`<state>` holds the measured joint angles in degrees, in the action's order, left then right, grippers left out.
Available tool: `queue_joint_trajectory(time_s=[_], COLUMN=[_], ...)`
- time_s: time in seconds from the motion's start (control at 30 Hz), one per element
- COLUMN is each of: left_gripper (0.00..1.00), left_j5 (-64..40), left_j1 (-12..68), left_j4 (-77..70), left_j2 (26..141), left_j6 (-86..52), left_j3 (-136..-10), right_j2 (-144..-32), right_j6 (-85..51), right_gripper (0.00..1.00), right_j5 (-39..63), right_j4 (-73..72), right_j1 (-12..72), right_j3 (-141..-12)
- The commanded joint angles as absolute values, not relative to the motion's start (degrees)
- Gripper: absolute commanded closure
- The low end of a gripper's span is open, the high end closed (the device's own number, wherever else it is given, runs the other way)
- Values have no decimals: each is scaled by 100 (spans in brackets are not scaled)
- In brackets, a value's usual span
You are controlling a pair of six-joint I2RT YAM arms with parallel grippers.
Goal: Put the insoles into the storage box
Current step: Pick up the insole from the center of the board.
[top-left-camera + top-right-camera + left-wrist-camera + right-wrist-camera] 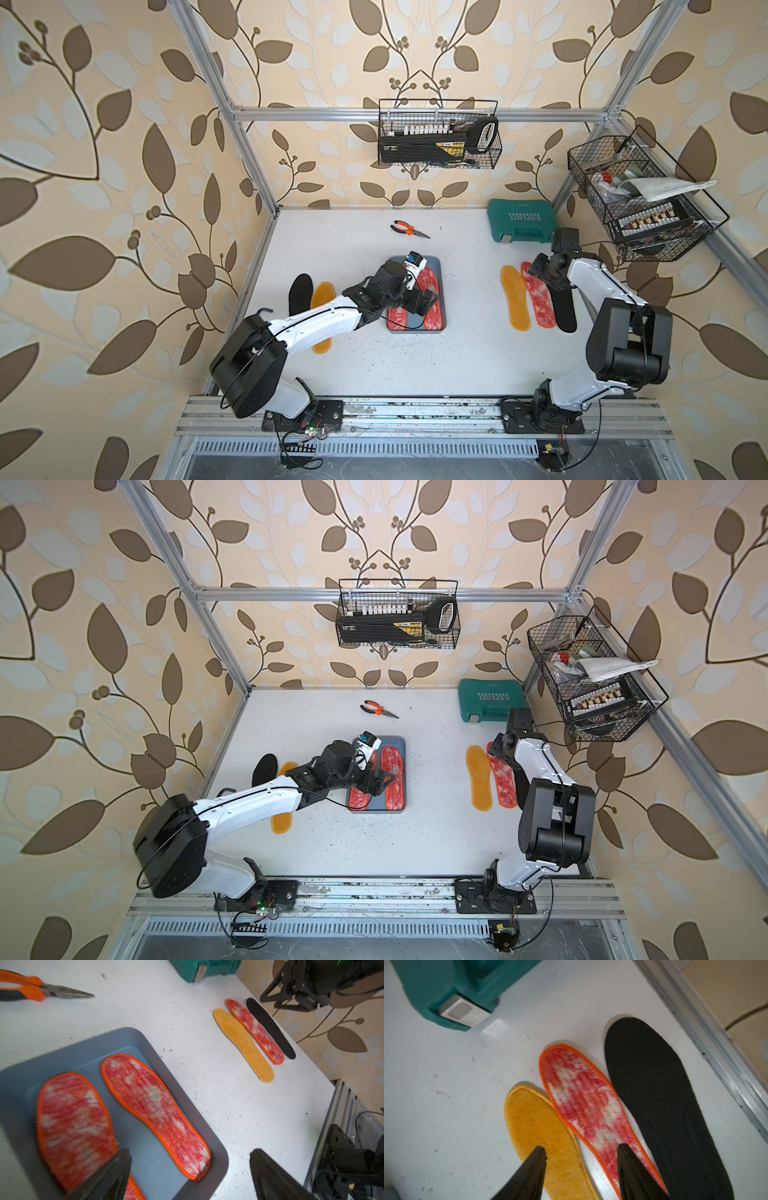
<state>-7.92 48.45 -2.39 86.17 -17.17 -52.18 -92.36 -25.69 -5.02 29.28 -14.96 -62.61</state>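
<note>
- Your table is white, with dark crumbs scattered around the box.
- Your left arm reaches in from the box's near left.
  The left gripper hangs over the box's near end, jaws spread wide and holding nothing.
  One finger is above the heel of the left red. The other is past the box's right rim, over bare table.
- Your right arm stands well right of the box.
  The right gripper points down at the row of insoles there, jaws parted and nothing clamped.
  One finger is over the orange insole, the other over the red insole. Neither touches.
- The green case lies shut, beyond the box and to its right.
- The box is shallow and blue-grey, and sits flat on the table.
- Two insoles already lie in the box, side by side: the left red and the right red, whose heel reaches the near wall.
- To the right of the box, the orange insole is nearest and the red insole touches it. The black insole is farthest.
- To the left of the box, a second orange is nearer and a second black farther. Your left arm crosses both.
- The pliers lie beyond the box's far end.
</note>
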Motion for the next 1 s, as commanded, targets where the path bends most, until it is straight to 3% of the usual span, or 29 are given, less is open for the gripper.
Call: queue_joint_trajectory(time_s=[0.0, 0.3, 0.67, 0.97], left_gripper=[7, 7, 7, 4], left_j5=[-846, -350, 60, -325], left_j1=[5100, 5123, 5124, 5120], left_j4=[-492, -619, -516, -598], left_j2=[8713, 8107, 7644, 7871], left_j6=[-1639, -1803, -1846, -1835], left_j3=[-5505, -4958, -4630, -4855], right_j2=[-9495, -10269, -9774, -9052], right_j6=[-2643, -2964, -3849, -3658], right_gripper=[44, 50, 58, 53], right_j5=[-137, 648, 1903, 1547], right_j4=[2853, 2692, 1697, 1746], right_j1=[-1591, -1775, -1767, -1767], right_j3=[-6122, -6143, -5174, -5112])
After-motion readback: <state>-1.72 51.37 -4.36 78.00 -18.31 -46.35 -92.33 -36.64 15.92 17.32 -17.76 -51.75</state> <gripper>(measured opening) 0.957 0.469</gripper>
